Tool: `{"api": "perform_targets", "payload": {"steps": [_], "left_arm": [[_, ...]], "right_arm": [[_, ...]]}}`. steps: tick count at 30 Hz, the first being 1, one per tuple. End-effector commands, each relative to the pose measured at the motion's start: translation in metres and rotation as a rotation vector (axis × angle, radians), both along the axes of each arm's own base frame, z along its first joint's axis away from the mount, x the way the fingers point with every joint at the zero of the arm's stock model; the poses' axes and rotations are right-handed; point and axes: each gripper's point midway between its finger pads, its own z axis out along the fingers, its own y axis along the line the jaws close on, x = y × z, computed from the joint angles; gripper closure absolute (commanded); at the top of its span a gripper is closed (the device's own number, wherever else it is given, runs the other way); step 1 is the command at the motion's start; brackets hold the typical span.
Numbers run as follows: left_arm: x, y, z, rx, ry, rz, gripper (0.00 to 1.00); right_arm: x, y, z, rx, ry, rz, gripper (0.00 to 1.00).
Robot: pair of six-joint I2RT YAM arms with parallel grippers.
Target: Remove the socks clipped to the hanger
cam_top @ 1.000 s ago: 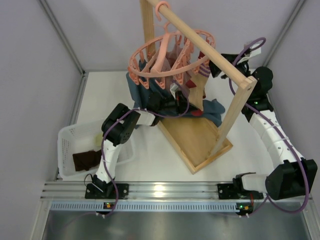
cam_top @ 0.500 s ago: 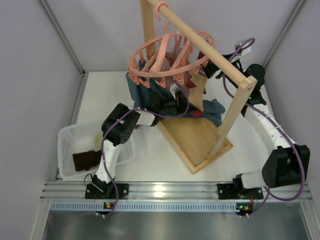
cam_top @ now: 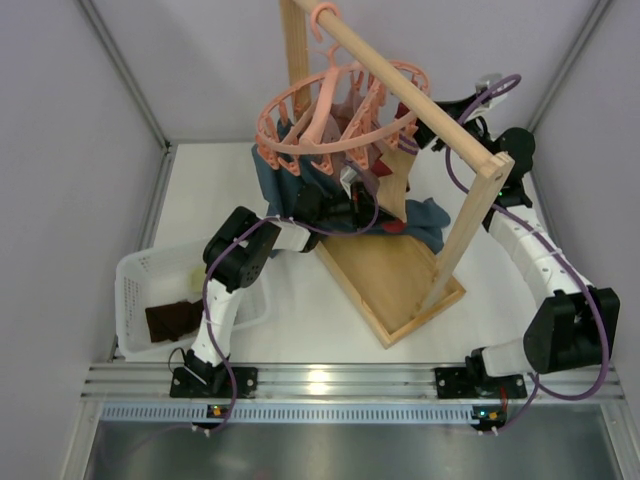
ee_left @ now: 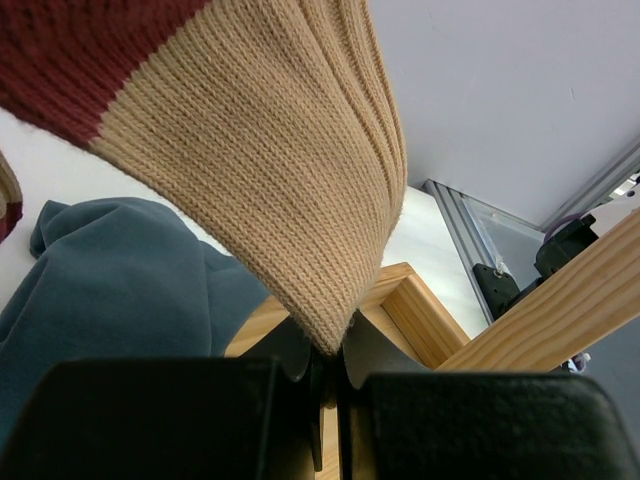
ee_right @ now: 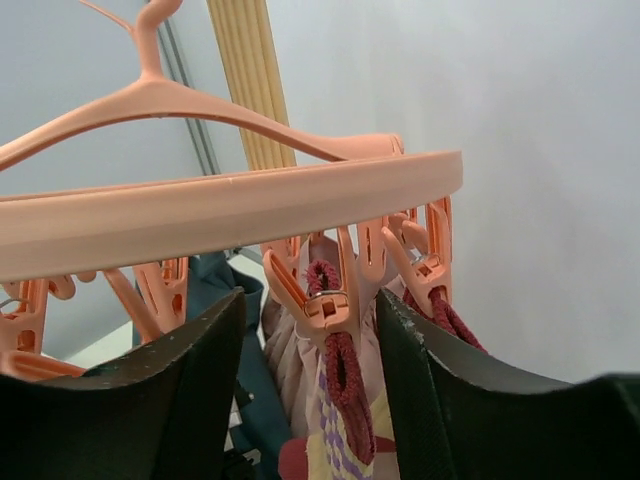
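**Left arm tensions a sock, right arm lines up on a peg**

Nearest me, on the left of the desk point(cam_top: 205, 185), the white basket point(cam_top: 135, 275) holds a dark brown sock point(cam_top: 172, 318), so I judge one piece is already off. Beyond it, my left gripper point(ee_left: 328, 368) reaches under the hanger point(cam_top: 300, 150). Its jaws are pinched tight on the bottom edge of a tan-and-red sock point(ee_left: 270, 150), which hangs from the ring above the wooden rack point(cam_top: 390, 280) base and the blue-grey cloth point(ee_left: 110, 270). I read that hold as tension: a downward pull makes the sock come away once its clip lets go. Farther right, my right gripper point(ee_right: 310, 300) is up at the ring's far-right side. Its jaws stand apart, flanking a peg point(ee_right: 335, 305) that bites a dark red cuff point(ee_right: 345, 385); neither side visibly touches it. Whether that cuff belongs to the sock I hold, I cannot tell. Squeezing the peg looks like the next move.
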Motion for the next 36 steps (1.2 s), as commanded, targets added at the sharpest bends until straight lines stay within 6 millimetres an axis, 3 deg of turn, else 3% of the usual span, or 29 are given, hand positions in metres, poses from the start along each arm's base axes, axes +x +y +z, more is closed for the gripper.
{"api": "perform_targets", "payload": {"steps": [1,9,13,15,16,24,26,28,29,30,33,34,35,36], "left_arm": [[-0.004,0.004,0.025,-0.052,-0.093,-0.017,1.0],[-0.005,0.004,0.024,-0.05,-0.092,-0.025,1.0],[-0.006,0.004,0.024,-0.05,-0.094,-0.023,1.0],[-0.006,0.004,0.022,-0.047,-0.091,-0.024,1.0],[-0.006,0.004,0.022,-0.047,-0.091,-0.026,1.0],[-0.011,0.01,0.019,-0.039,-0.057,0.001,1.0],[-0.016,0.014,0.036,-0.058,-0.084,0.03,1.0],[-0.027,0.022,0.038,-0.051,-0.072,0.041,1.0],[-0.033,0.026,0.055,-0.066,-0.087,0.051,1.0],[-0.033,0.029,0.06,-0.059,-0.069,0.074,1.0],[-0.023,0.042,0.069,0.042,-0.043,0.253,1.0],[-0.023,0.052,0.09,0.054,-0.119,0.33,1.0],[-0.021,0.055,0.089,0.094,-0.095,0.391,1.0],[-0.004,0.07,0.081,0.142,-0.008,0.551,1.0]], "right_arm": [[-0.02,0.012,0.042,0.014,-0.161,0.063,0.49],[-0.014,0.015,0.042,0.038,-0.154,0.083,0.61],[-0.011,0.015,0.041,0.048,-0.145,0.076,0.81],[-0.01,0.013,0.04,0.052,-0.141,0.067,0.98],[-0.009,0.012,0.04,0.055,-0.137,0.062,1.0],[-0.004,0.009,0.036,0.058,-0.115,0.034,1.0],[-0.002,0.009,0.035,0.054,-0.101,0.028,1.0],[0.0,0.008,0.035,0.05,-0.101,0.021,1.0],[0.0,0.007,0.035,0.047,-0.1,0.014,1.0],[0.0,0.007,0.034,0.045,-0.092,0.012,1.0],[0.0,0.006,0.035,0.045,-0.091,0.003,1.0],[0.0,0.006,0.036,0.047,-0.091,0.005,1.0],[0.0,0.006,0.035,0.047,-0.085,0.006,1.0],[0.001,0.006,0.034,0.047,-0.078,0.007,1.0]]}}
